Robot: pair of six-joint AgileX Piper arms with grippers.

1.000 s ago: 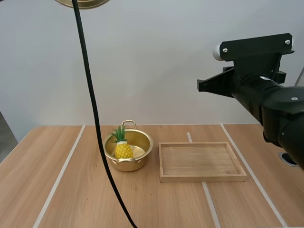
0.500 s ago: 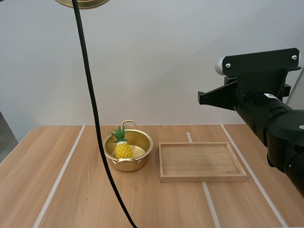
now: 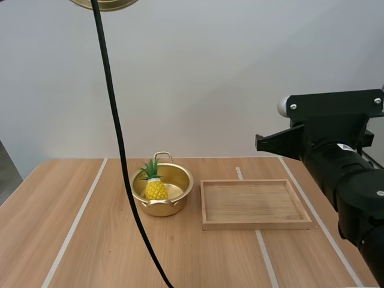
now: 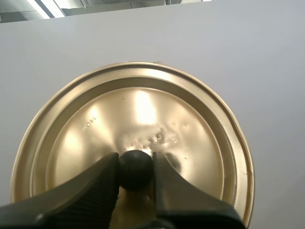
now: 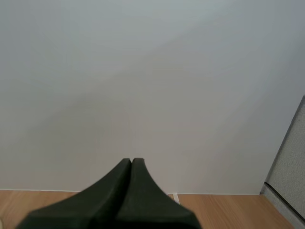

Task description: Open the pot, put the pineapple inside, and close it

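Far left, up high: lid [image 3: 105, 4] hangs well above the table [image 3: 78, 240], just its gold edge showing from the high camera. Left hand [image 4: 135, 160] is narrow, its fingers pinching the black knob [image 4: 136, 171] with the lid's gold face spread out beyond it.

Next along: pot [image 3: 159, 209] sits open on the table, pineapple [image 3: 155, 187] standing upright inside it, leaves up. So the fruit step looks done – closing is what's left.

Key relation: the pot lies far below the held lid and a bit to its right. The left hand is the one carrying the lid, so it's the arm for the job; likely needs to come down and shift right until the lid is centred over the rim. The tall leaves could catch the lid if it lands off-centre.

Right of the pot: wooden tray [image 3: 255, 225], just beside it, not touching.

Far right: right arm [image 3: 336, 150] raised, well clear of the pot – right hand [image 5: 131, 164] closed on nothing, fingers pressed together.
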